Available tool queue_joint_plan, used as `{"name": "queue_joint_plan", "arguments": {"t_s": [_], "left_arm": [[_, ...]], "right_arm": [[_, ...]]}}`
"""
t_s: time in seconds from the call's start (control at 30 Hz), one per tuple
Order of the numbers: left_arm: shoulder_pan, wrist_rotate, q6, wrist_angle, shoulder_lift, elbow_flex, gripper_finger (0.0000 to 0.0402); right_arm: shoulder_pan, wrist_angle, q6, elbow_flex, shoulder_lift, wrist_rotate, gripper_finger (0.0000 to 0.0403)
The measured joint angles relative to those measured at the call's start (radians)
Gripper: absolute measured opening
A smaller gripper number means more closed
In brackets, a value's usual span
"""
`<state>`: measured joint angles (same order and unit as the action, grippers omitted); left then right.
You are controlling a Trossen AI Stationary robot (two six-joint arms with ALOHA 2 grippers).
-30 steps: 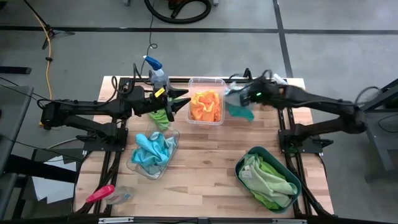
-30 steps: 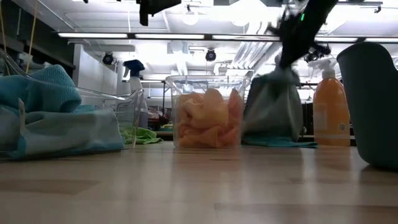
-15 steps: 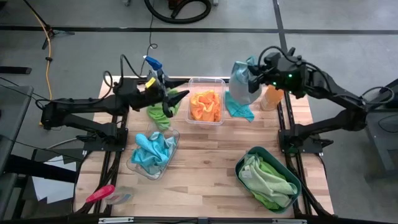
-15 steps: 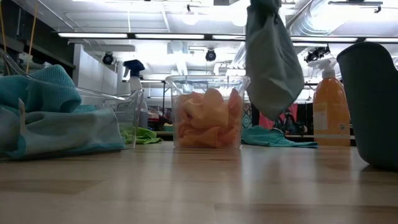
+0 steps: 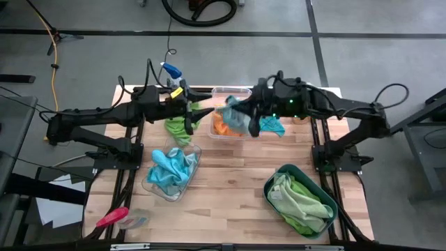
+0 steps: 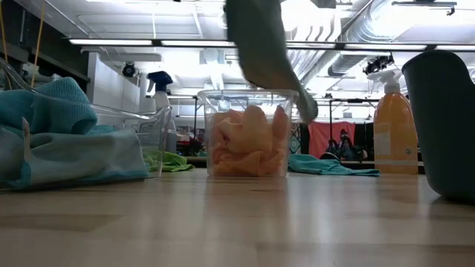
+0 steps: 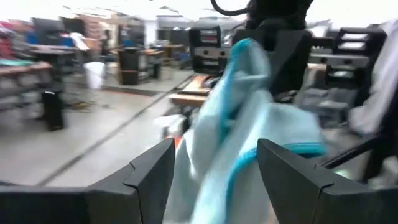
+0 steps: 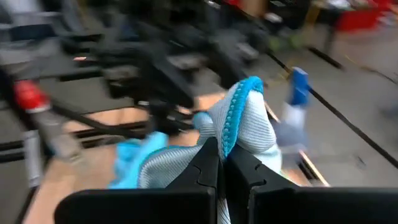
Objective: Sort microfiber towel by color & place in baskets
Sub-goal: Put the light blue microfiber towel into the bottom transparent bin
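Note:
My right gripper (image 5: pixel 245 113) is shut on a light blue microfiber towel (image 5: pixel 231 111), held over the clear deep tub (image 5: pixel 240 91) of orange towels (image 5: pixel 220 125). That towel also hangs at the top of the low view (image 6: pixel 260 44). My left gripper (image 5: pixel 206 111) stands open just left of it; in its wrist view the towel (image 7: pixel 249 124) hangs right ahead of the open fingers (image 7: pixel 214 171), and I cannot tell if they touch. A second blue towel (image 5: pixel 273 127) and a green towel (image 5: pixel 179 128) lie flat on the table. My right gripper pinches the blue towel between its two shut fingers (image 8: pixel 205 163) at a bunched fold by its stitched blue hem (image 8: pixel 236 118). The fingers come from the table's right, slanting slightly down. The towel hangs slack below them, lifted clear of the table, above the tub.
A clear shallow dish (image 5: pixel 194 162) with blue towels sits near left; a teal basin (image 5: pixel 273 183) with green towels sits near right. A blue-topped spray bottle (image 5: pixel 173 72) and an orange bottle (image 6: pixel 393 126) stand at the far edge. A pink-handled tool (image 5: pixel 111 217) lies at the near left corner.
My right gripper has risen and swung toward the table's left, rolling as it went. The blue towel has come up off the far right of the table and now hangs over the orange tub beside my left gripper, which rose a little.

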<state>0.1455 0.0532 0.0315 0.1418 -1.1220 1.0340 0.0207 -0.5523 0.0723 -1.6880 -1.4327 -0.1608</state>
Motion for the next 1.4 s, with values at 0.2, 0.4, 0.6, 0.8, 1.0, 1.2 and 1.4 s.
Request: {"name": "queue_joint_plan", "arguments": {"t_s": [0.2, 0.4, 0.6, 0.8, 1.0, 1.2, 1.4], "left_arm": [[0.0, -0.127, 0.13, 0.099, -0.004, 0.0, 0.0242], [0.0, -0.305, 0.311, 0.147, -0.005, 0.0, 0.0264], [0.008, -0.333, 0.348, 0.269, -0.038, 0.001, 0.0267], [0.018, -0.402, 0.465, 0.457, -0.096, 0.002, 0.0267], [0.034, -0.429, 0.503, 0.558, -0.128, 0.002, 0.0267], [0.051, -0.457, 0.646, 0.618, -0.152, 0.002, 0.0267], [0.036, -0.555, 0.751, 0.702, -0.174, 0.002, 0.0267]], "right_arm": [[-0.054, -0.052, -0.095, -0.165, -0.073, 0.066, 0.0], [-0.083, -0.092, -0.141, -0.277, -0.093, 0.07, 0.0], [-0.089, -0.017, -0.152, -0.31, -0.093, 0.158, 0.0], [-0.088, -0.005, -0.152, -0.31, -0.096, 0.174, 0.0], [-0.09, 0.013, -0.13, -0.31, -0.109, 0.259, 0.0], [-0.095, 0.054, -0.153, -0.309, -0.129, 0.283, 0.0], [-0.064, 0.058, -0.167, -0.309, -0.14, 0.281, 0.0]]}}
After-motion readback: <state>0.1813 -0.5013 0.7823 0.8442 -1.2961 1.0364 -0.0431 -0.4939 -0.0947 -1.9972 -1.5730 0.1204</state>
